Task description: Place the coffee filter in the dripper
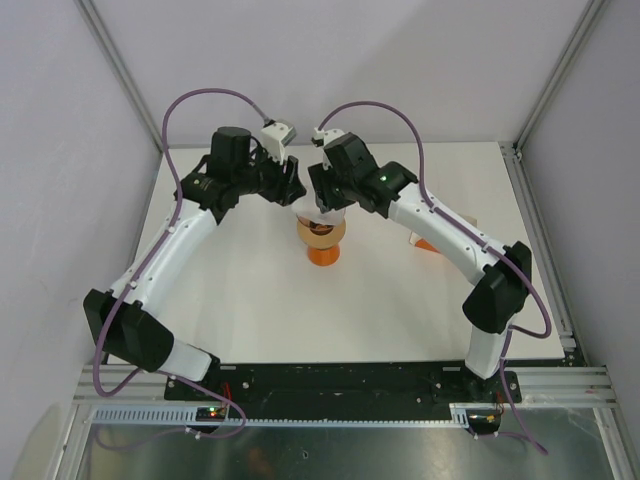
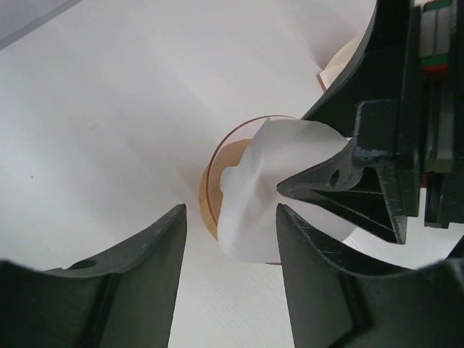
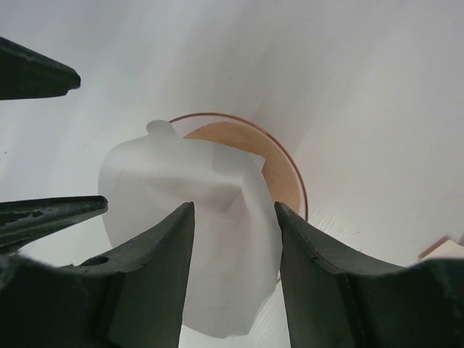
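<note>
Right up against the lens we've got the right end effector (image 3: 234,210), fingers apart and straddling the coffee filter (image 3: 188,174) without actually pinching it, far as we can tell. Left end effector (image 2: 230,217) is spread too, hovering just beside the paper. That paper sits crumpled across the dripper (image 3: 284,170), part inside, part flopping over the rim, so we'd call this the seating step, not done yet. Next move probably wants a gentle push down into the cone without knocking the dripper off the orange cup (image 1: 322,254) on the worktop (image 1: 240,290). We can't see how deep the filter's tip goes, and from above the arms cover most of it.
</note>
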Tool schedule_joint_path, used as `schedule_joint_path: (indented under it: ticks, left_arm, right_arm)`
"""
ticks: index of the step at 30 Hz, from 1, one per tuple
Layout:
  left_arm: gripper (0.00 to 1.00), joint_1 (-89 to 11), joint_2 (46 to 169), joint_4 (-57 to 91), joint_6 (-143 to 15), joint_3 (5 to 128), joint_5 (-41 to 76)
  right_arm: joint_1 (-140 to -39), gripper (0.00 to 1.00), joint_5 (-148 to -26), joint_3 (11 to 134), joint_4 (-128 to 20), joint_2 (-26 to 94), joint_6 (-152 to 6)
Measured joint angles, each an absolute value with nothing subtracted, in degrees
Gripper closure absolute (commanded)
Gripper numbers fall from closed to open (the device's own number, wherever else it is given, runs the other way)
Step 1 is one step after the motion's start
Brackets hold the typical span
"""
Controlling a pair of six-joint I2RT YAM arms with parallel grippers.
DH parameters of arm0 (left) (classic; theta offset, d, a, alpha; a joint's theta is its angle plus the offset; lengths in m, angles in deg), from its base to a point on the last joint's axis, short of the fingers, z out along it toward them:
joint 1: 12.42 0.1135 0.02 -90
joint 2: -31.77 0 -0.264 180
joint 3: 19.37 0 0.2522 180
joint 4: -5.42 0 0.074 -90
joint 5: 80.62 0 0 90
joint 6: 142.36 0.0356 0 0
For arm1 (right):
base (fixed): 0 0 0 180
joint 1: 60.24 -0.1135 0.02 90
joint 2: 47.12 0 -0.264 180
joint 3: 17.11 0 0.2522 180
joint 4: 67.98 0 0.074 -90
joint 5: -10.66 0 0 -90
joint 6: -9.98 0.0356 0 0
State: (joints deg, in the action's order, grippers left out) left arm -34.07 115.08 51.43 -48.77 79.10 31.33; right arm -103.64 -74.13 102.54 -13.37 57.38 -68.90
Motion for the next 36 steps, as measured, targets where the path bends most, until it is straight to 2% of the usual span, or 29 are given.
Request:
schedule_joint_path:
  ticks: [4, 8, 10, 17, 20, 24, 36]
  left_arm:
    - [0.4, -33.64, 115.08, 51.43, -48.73, 79.15, 32.07]
    - [0.38, -32.7, 115.08, 51.43, -48.66, 79.15, 32.27]
    - [0.36, -32.04, 115.08, 51.43, -48.55, 79.15, 32.38]
    - [0.32, -27.76, 115.08, 51.43, -48.27, 79.15, 33.78]
    - [0.32, -24.78, 115.04, 51.43, -48.29, 79.12, 34.52]
    - [0.32, -21.96, 114.53, 51.45, -48.27, 78.23, 35.2]
    - [0.31, -20.72, 113.44, 51.45, -47.59, 74.36, 35.77]
  right_arm:
    - [-103.64, 0.41, -72.16, 105.01, -12.57, 57.36, -70.69]
    - [-103.64, 0.42, -70.74, 106.1, -12.83, 56.93, -72.77]
    - [-103.72, 0.49, -70.3, 106.1, -12.81, 56.58, -73.91]
    - [-105.27, 0.89, -73.32, 106.06, -13.77, 55.4, -79.2]
    - [-105.43, 0.97, -75.85, 106.36, -12.7, 56.12, -80.03]
    - [-103.92, 1.0, -78.61, 108.72, -10.56, 59.7, -80.9]
    - [-102.76, 1.0, -85.93, 119.39, 2.82, 72.29, -84.29]
